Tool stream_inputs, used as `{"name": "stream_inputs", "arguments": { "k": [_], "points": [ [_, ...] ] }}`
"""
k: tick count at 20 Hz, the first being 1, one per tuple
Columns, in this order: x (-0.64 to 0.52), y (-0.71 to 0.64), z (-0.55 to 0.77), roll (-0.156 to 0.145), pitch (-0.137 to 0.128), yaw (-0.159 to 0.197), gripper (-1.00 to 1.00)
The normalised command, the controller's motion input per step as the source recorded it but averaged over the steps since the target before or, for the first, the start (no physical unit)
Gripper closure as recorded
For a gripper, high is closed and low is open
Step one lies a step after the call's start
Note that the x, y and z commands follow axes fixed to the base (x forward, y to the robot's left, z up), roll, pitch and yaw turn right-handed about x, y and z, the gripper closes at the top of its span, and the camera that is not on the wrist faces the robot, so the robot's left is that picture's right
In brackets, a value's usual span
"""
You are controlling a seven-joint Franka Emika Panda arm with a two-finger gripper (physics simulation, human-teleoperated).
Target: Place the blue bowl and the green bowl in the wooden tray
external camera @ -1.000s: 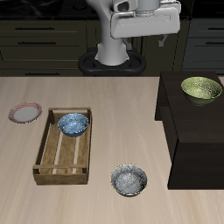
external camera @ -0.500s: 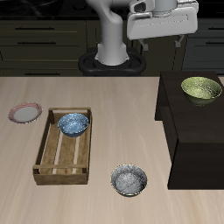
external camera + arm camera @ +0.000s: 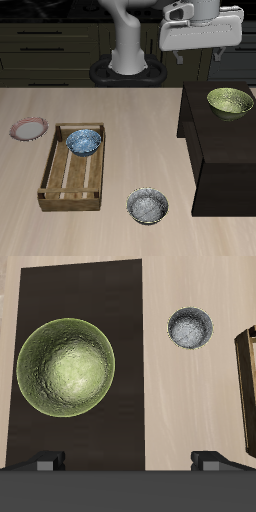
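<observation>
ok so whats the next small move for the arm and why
Probably carry the tool on until it is centred over the green bowl, then lower. The blue bowl already sits in the wooden tray, while the green one is alone on the dark raised block. The tool is high above, empty, fingers spread, with the bowl off-centre in the wrist view.

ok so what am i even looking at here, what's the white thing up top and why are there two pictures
These are computer-drawn pictures, not photos. The white thing is the end of a robot arm with its claw, hanging in the air and holding nothing. One picture looks at the table from outside; the other is from a camera on the claw, looking straight down. The green bowl sits below it on a dark raised block. The blue bowl is already in the wooden tray. A grey-white bowl and a small pink-rimmed plate lie on the table. In the claw's view its fingers stand wide apart.
</observation>
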Motion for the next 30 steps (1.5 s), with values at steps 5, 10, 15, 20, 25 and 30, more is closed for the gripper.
{"name": "stream_inputs", "arguments": {
  "k": [5,10,15,20,25,30],
  "points": [
    [0.14,0.09,-0.05,-0.033,0.015,-0.006,-1.0],
    [0.2,0.08,-0.02,-0.025,0.011,-0.02,-1.0],
    [0.15,0.03,-0.09,-0.017,0.021,-0.008,-1.0],
    [0.18,0.0,-0.06,-0.022,0.024,-0.019,-1.0],
    [0.07,0.08,-0.14,0.0,0.018,0.007,-1.0],
    [0.08,0.08,-0.17,0.004,0.03,-0.007,-1.0]
  ]
}}
